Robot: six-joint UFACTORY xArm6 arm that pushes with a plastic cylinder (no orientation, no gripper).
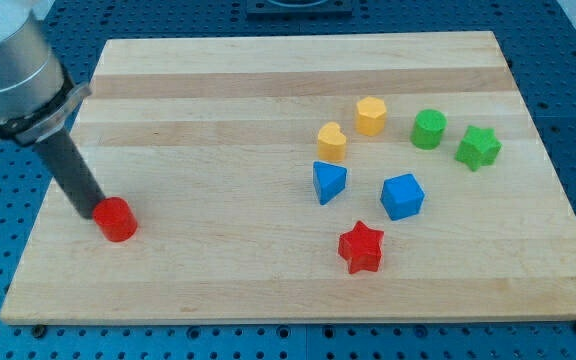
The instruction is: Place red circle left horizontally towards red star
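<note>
Here our tip [89, 212] touches the red circle block [116, 219] from the view's left.
Our dark rod leans up-left, holding nothing; the red star block [361, 247] lies well apart, rightward.

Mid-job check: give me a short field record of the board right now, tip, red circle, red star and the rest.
tip: touching the red circle's left edge
red circle: board's lower left
red star: far to the view's right of the circle, slightly lower
gap between them: no blocks
others: blue triangle, blue cube, two yellow blocks, two green blocks
</note>
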